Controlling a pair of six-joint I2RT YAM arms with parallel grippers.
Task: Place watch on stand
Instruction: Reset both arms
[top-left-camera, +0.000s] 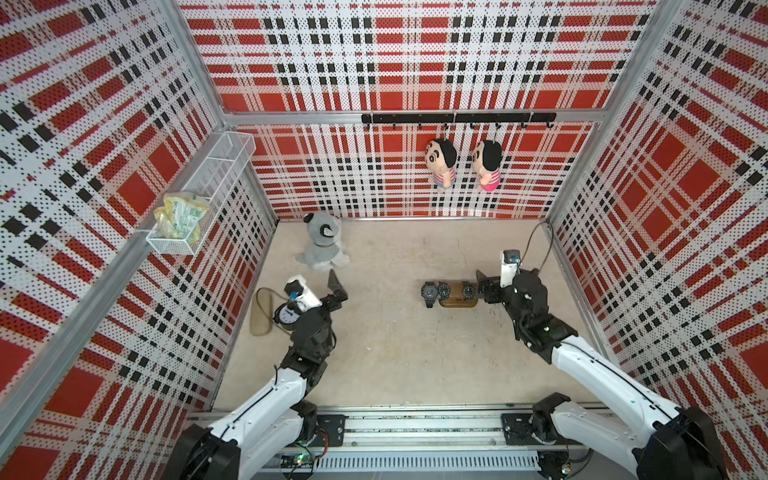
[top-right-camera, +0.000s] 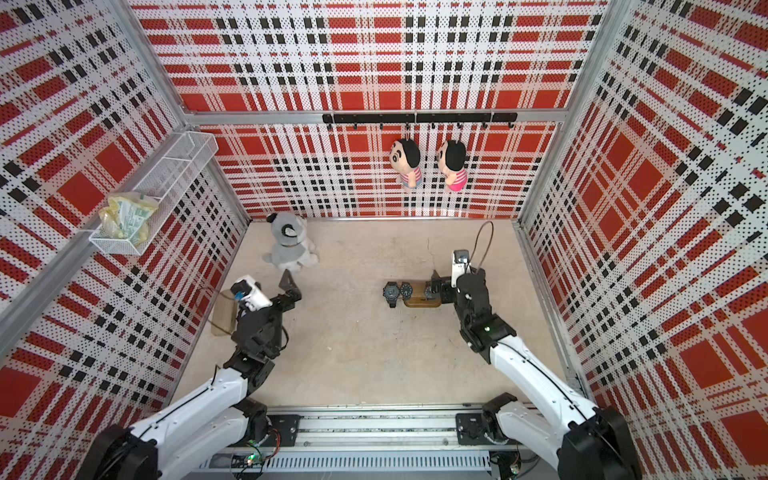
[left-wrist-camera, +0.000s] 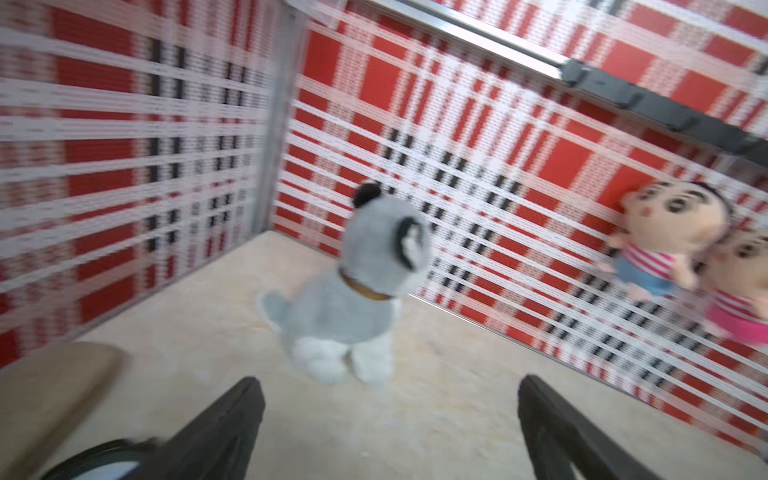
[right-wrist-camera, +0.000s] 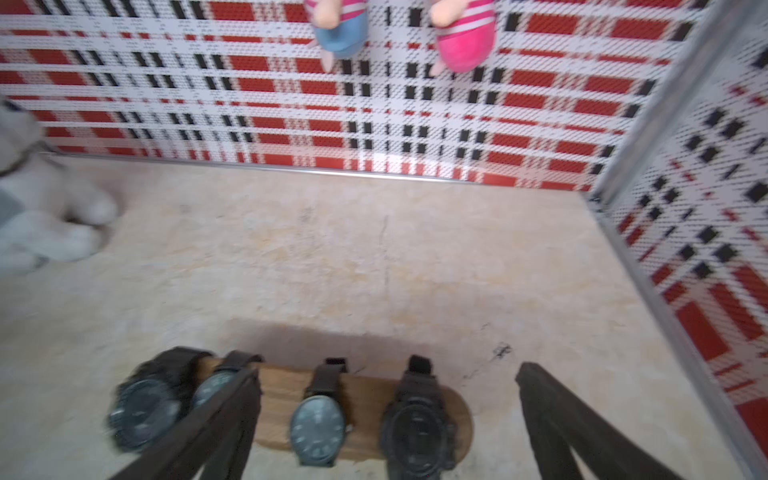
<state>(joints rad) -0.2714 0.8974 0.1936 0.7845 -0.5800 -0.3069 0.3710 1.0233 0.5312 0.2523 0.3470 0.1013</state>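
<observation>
The stand (top-left-camera: 456, 300) (right-wrist-camera: 365, 399), a brown wooden bar, rests on the table right of centre. Several dark watches hang across it, among them a bulky black one (right-wrist-camera: 417, 432) at the bar's rounded end and a slimmer grey-faced one (right-wrist-camera: 318, 428). My right gripper (top-left-camera: 482, 287) (right-wrist-camera: 388, 370) is open high above the table, and both those watches lie well below it untouched. Another watch (top-left-camera: 286, 316) (left-wrist-camera: 104, 465) with a pale face lies by my left wrist. My left gripper (top-left-camera: 337, 289) (left-wrist-camera: 390, 395) hangs open and empty at the left, far from the stand.
A beige oblong case (top-left-camera: 260, 311) lies by the left wall. A grey plush dog (top-left-camera: 324, 245) sits at the back left. Two dolls (top-left-camera: 441, 162) hang from a black hook rail (top-left-camera: 457, 118). A white wire basket (top-left-camera: 199, 195) on the left wall holds a yellow packet.
</observation>
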